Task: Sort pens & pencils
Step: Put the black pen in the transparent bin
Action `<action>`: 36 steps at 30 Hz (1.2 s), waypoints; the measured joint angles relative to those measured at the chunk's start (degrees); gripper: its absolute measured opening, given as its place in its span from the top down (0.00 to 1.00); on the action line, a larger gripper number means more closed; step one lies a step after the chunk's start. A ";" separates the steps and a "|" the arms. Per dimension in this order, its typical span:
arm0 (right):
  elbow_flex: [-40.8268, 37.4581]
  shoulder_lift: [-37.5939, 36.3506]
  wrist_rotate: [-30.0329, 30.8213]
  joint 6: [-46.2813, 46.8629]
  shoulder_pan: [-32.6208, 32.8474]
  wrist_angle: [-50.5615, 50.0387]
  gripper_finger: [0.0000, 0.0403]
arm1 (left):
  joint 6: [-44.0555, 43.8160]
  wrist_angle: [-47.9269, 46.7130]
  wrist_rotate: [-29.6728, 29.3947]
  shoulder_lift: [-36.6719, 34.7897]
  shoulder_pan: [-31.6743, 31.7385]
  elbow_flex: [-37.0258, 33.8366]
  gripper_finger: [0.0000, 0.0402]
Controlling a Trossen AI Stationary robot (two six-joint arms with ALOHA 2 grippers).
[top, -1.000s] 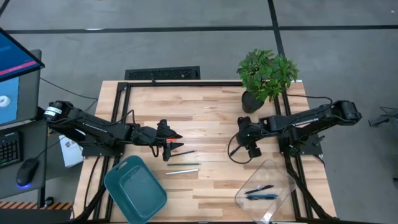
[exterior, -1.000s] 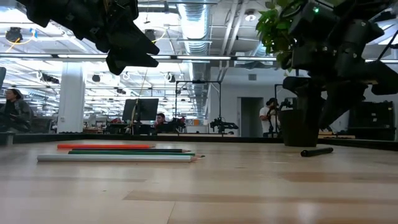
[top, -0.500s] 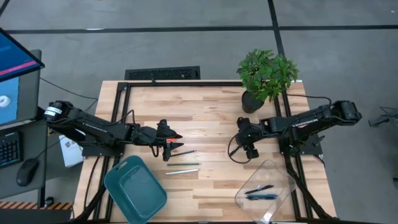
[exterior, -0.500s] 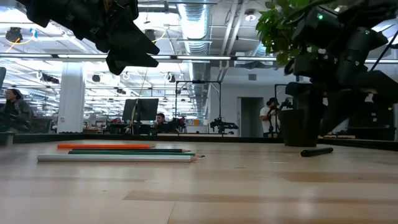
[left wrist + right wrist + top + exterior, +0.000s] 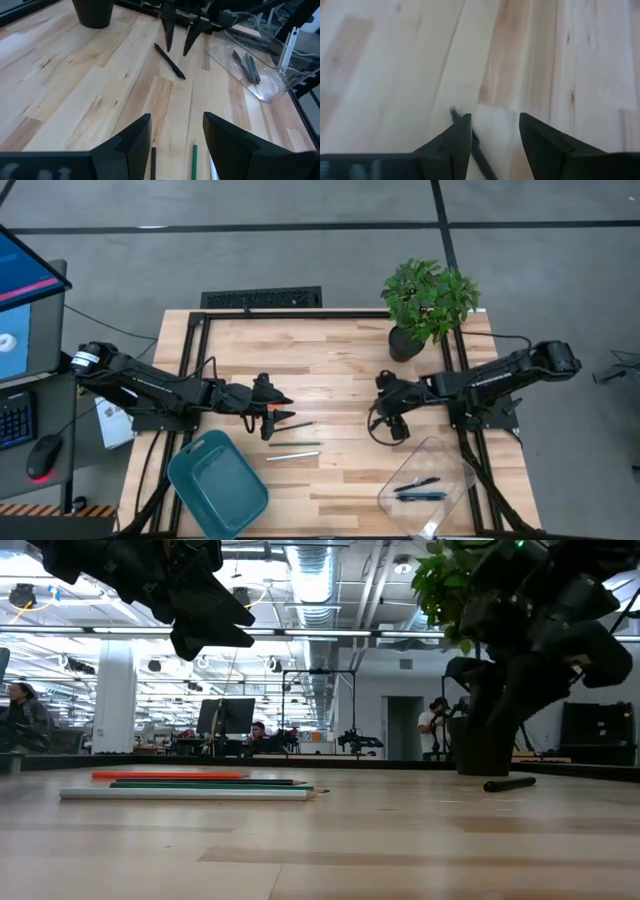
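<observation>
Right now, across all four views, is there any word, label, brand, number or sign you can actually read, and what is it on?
None can be read.
White sheet beside the table's left edge: dark print, too small to read.
Monitor at far left: blue screen with a white patch, no legible text.
Left gripper: pale marks on its housing in its own wrist view, cut off and unreadable.
Pens, pencils and bins: no visible lettering.

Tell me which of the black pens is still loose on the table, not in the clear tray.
The black pen lying alone on the wood under the right claw. The other pens already lie inside the clear tray.
</observation>
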 joint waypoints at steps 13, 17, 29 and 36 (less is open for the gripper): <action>-5.14 0.00 -0.85 2.39 0.56 3.35 0.54 | -0.92 0.02 0.00 0.00 -0.01 0.02 0.57; -8.80 0.00 -0.86 3.70 0.55 9.95 0.54 | -0.95 0.02 0.02 0.00 -0.01 0.01 0.57; -13.21 0.00 -0.87 5.19 0.51 16.32 0.54 | -1.47 0.08 0.00 0.00 0.00 0.02 0.57; -15.85 0.00 -0.85 6.05 0.50 19.66 0.54 | -1.91 0.13 -0.01 0.00 -0.01 0.01 0.57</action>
